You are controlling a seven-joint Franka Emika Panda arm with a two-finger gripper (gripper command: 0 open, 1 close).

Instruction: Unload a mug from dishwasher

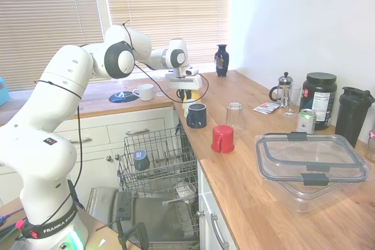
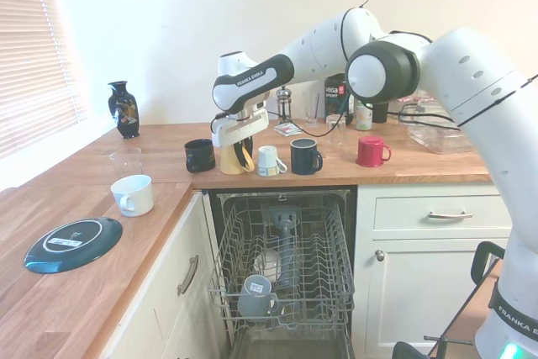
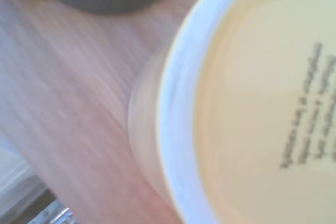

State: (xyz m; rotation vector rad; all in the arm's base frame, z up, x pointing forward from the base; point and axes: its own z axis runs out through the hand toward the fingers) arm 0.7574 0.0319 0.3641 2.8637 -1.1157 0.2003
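Gripper (image 2: pixel 239 150) of the white arm was down over the plain yellow ceramic mug (image 2: pixel 232 158), which sat upside down on the wooden countertop (image 2: pixel 420 167) just above the open dishwasher (image 2: pixel 286 275). Fingers straddled the mug's side, but whether they clamped it or stood slightly apart could not be told. Wrist view was filled by the mug's pale yellow base with blurred print (image 3: pixel 252 108). Dark navy mug (image 2: pixel 199 155) stood just beside the yellow one on the window side; small white mug (image 2: pixel 268 161), another navy mug (image 2: pixel 305 156) and red cup (image 2: pixel 370 151) lined up on the other side. Grey wire rack (image 2: pixel 332 250) was pulled out, holding an inverted grey cup (image 2: pixel 255 295).
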